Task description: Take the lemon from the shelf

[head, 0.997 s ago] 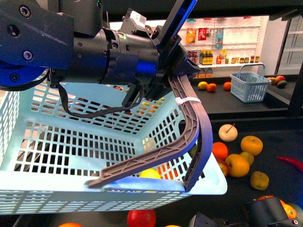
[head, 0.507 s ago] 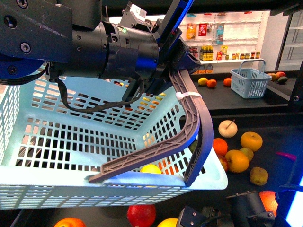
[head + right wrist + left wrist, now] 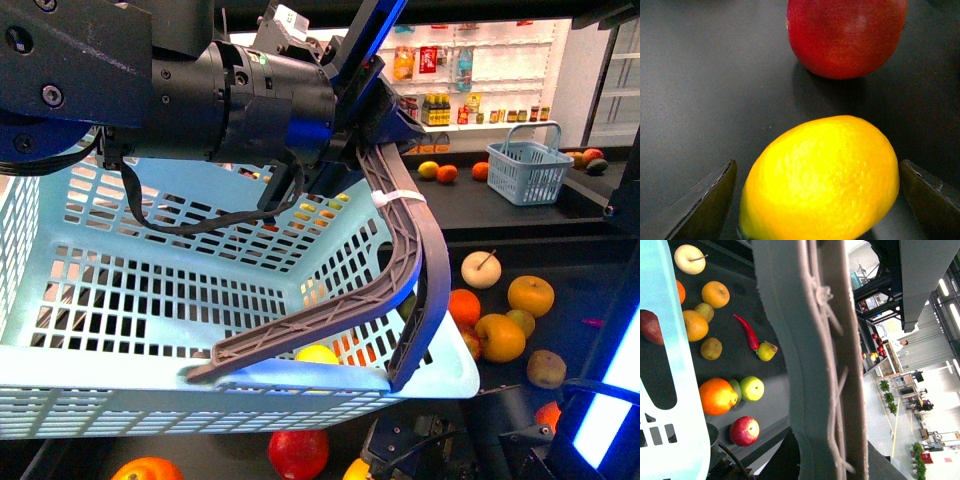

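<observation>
Lower right in the front view, the right arm has sunk further. Fruit lies scattered on the black table [image 3: 700,75]; white shop shelves [image 3: 480,70] stand upper right. The bright-yellow oval lemon [image 3: 820,175] sits lower centre in the right wrist view, between the fingers [image 3: 700,205] of the right hand [image 3: 817,200], wide open and empty. The left hand [image 3: 385,125] grips the grey handle [image 3: 410,250] of the pale-blue plastic basket [image 3: 150,300].

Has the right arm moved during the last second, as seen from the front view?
Yes. The right arm has swung left, its dark wrist closing toward the yellow lemon on the shelf.
</observation>
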